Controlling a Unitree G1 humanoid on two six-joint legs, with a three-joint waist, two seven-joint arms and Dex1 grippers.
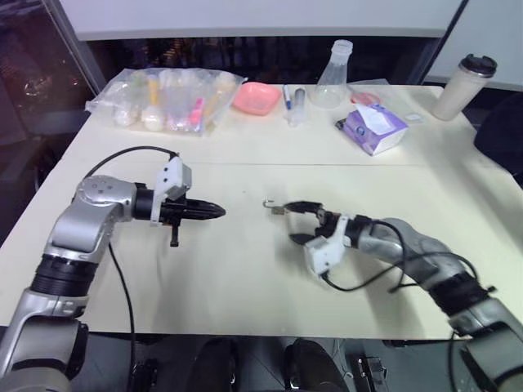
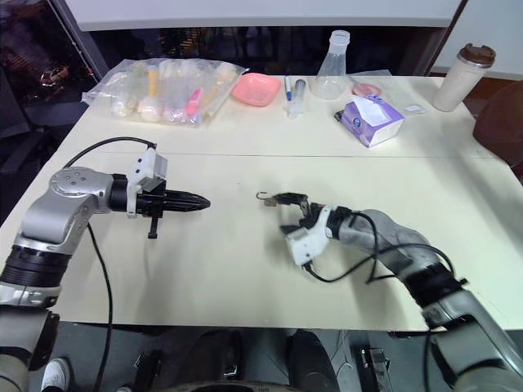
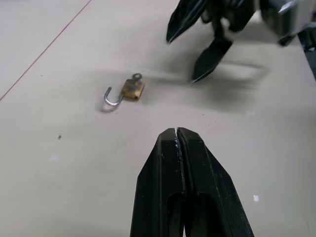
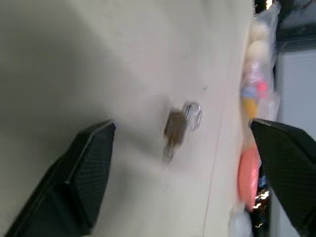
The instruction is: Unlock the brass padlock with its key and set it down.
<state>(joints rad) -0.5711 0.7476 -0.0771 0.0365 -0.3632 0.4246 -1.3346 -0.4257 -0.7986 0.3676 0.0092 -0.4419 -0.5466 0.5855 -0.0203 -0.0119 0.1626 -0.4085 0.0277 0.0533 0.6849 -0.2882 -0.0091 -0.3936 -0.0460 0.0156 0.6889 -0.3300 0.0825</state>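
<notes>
The brass padlock (image 3: 132, 89) lies flat on the beige table (image 1: 245, 269), its silver shackle (image 3: 111, 98) swung open. The key (image 3: 137, 76) sticks out of its body. My right gripper (image 1: 292, 222) is open and holds nothing. It is low over the table just to the right of the padlock, with one fingertip close beside it. In the right wrist view the padlock (image 4: 175, 127) lies on the table between and beyond the two spread fingers. My left gripper (image 1: 217, 211) is shut and empty, pointing right toward the padlock from a short way to its left.
Along the table's far edge are a clear plastic bag of items (image 1: 163, 98), a pink bowl (image 1: 256, 98), a clear flask (image 1: 333, 77), a purple tissue pack (image 1: 373, 128) and a lidded tumbler (image 1: 462, 86). Black cables trail from both wrists.
</notes>
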